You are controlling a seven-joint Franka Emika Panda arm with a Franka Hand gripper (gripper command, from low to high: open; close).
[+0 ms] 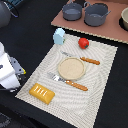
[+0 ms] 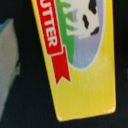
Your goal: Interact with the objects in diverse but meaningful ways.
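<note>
The wrist view is filled by a small yellow box (image 2: 82, 65) with a red banner and a cow picture, lying on a dark surface very close below the camera. A grey finger shows at the left edge of that view. In the exterior view the white arm stands at the left edge, and its gripper (image 1: 18, 69) is a dark shape beside the placemat; its jaws are too unclear to read. Only a corner of the yellow box shows there. On the mat lie a pale blue-white carton (image 1: 59, 36), a red tomato (image 1: 83, 43) and an orange scored slab (image 1: 42, 93).
A tan plate (image 1: 71, 68) sits mid-placemat (image 1: 102, 90), with an orange-handled knife (image 1: 86, 60) behind it and a fork (image 1: 70, 82) in front. Two grey pots (image 1: 72, 11) (image 1: 96, 14) stand on a brown board (image 1: 112, 31) at the back.
</note>
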